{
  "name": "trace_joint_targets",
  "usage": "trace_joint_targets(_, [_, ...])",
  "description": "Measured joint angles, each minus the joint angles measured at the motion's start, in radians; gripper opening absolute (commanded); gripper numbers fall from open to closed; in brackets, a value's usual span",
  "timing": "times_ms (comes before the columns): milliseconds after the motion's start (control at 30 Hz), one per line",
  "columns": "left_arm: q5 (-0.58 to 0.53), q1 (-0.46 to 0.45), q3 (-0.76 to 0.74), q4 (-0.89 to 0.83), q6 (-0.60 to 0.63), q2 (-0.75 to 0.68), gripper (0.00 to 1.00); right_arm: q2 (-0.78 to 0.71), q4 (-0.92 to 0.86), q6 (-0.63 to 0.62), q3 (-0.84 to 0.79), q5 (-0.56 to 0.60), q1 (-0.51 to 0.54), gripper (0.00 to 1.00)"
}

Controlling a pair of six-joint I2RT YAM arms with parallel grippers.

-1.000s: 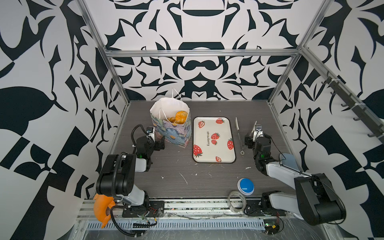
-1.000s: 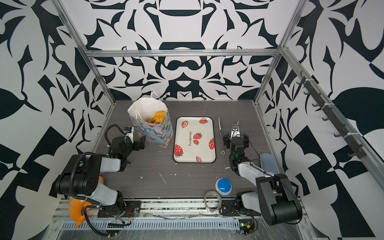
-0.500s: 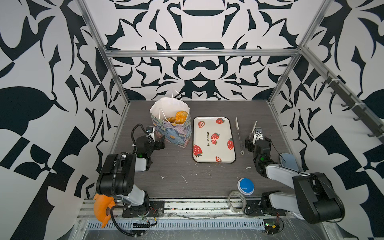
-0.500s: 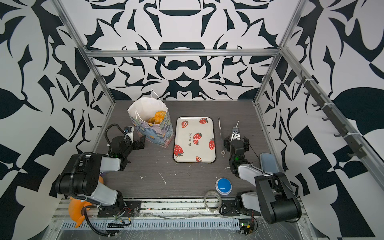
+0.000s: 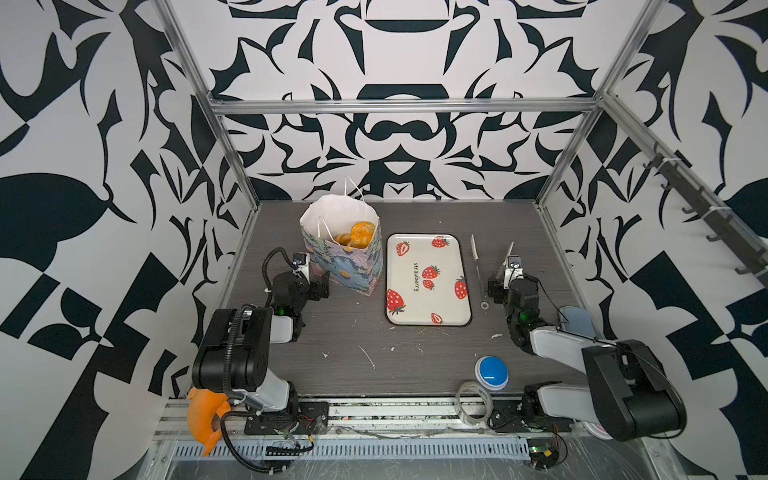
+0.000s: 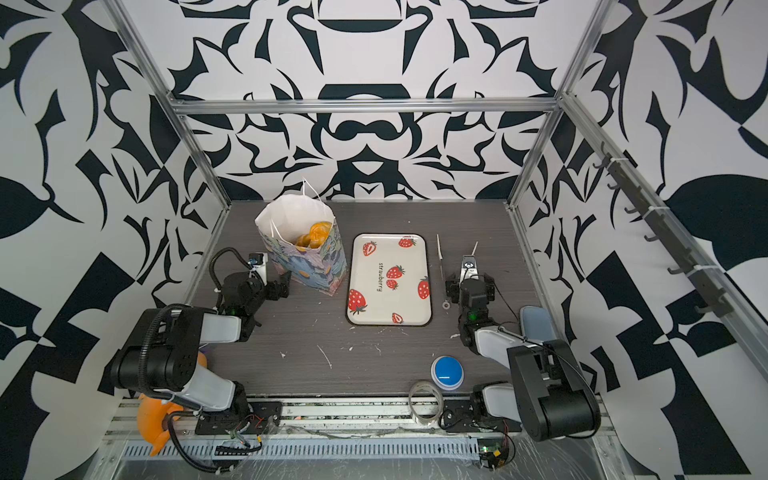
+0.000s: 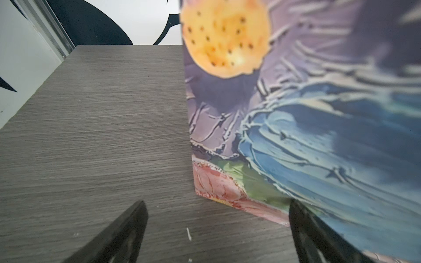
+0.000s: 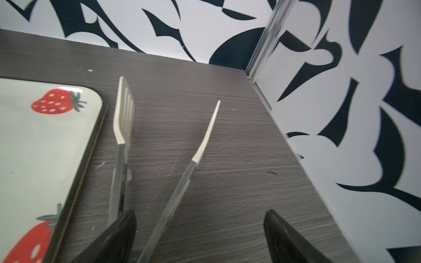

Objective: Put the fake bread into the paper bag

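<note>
The bread [image 5: 358, 234] sits inside the bag [image 5: 345, 270] and the tray [image 5: 440, 257] is bare, so loading looks finished. The left gripper [image 7: 217, 209] gapes wide beside the bag's base. The right gripper [image 8: 199, 214] stands wide around loose tongs [image 8: 205, 139]. Next, both arms likely need to back away without tipping the bag.

A strawberry-printed tray [image 5: 440, 266] lies on the grey table [image 5: 340, 332], white-tipped tongs [image 5: 478, 270] just beside it, a blue button [image 5: 491, 371] and clear tape roll [image 5: 460, 401] near the front edge.

Word "strawberry" in small dark letters on the cream tray [image 5: 428, 245], readable in both top views
</note>
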Motion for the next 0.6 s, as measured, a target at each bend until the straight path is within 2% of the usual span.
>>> trace_joint_targets(400, [-0.003, 0.000, 0.000, 0.000, 0.000, 0.000, 0.99, 0.205, 0.086, 0.017, 0.028, -0.099, -0.016, 0.93])
trace_joint_targets(567, [-0.003, 0.000, 0.000, 0.000, 0.000, 0.000, 0.99, 0.231, 0.095, 0.041, 0.050, -0.119, -0.049, 0.95])
trace_joint_targets(600, [-0.003, 0.000, 0.000, 0.000, 0.000, 0.000, 0.99, 0.231, 0.097, 0.044, 0.051, -0.118, -0.052, 0.99])
